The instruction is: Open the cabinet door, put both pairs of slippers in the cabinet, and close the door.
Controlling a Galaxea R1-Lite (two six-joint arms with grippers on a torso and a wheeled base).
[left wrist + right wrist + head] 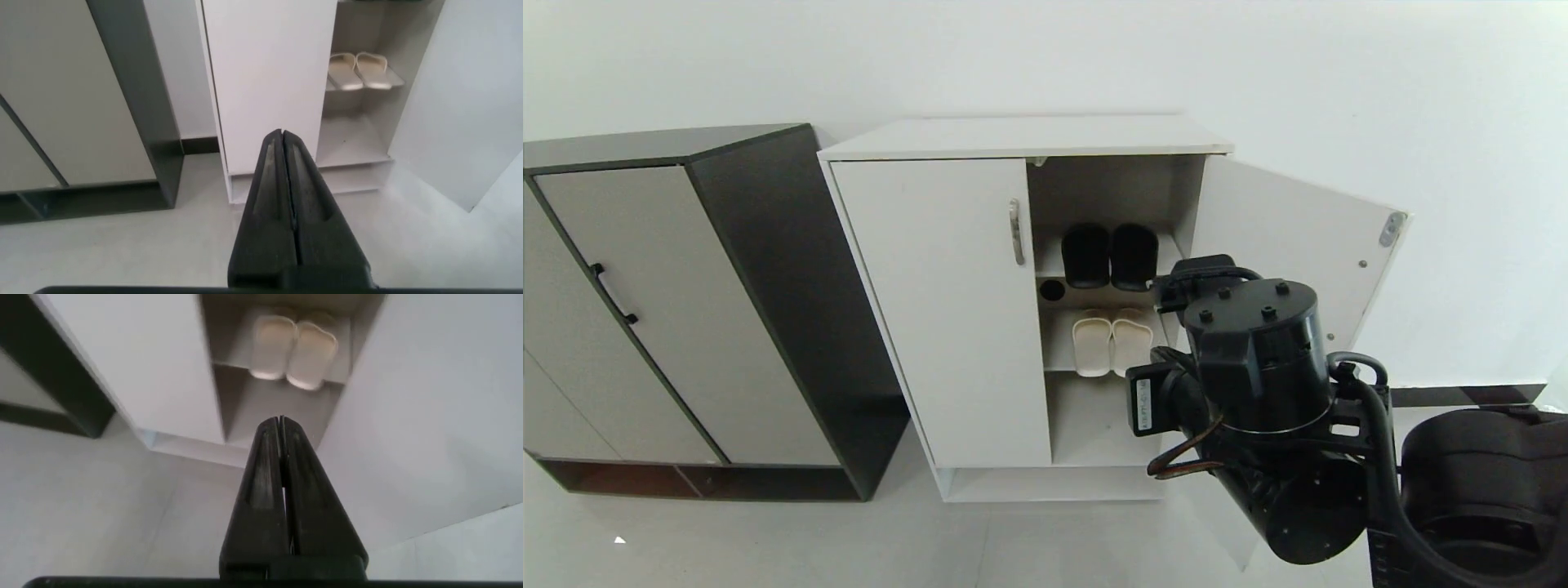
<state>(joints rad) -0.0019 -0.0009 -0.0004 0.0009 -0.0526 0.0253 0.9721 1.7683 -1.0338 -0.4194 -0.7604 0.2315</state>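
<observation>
Our left claw (282, 139) and right claw (280, 425) are clenched, empty. We count two pairs in the cabinet (1021, 137): black slippers (1109, 255) on the upper shelf (1048, 265), cream slippers (1111, 345) below. One door (1282, 245) stands open.

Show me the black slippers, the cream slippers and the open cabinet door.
black slippers (1086, 257), head view, left slipper's upper
cream slippers (1092, 347), head view, left slipper's upper
open cabinet door (1282, 237), head view, inner face

Light was bright & even thru-out; cabinet (939, 327) int. sat in soft shade; head view's edges bowed.
</observation>
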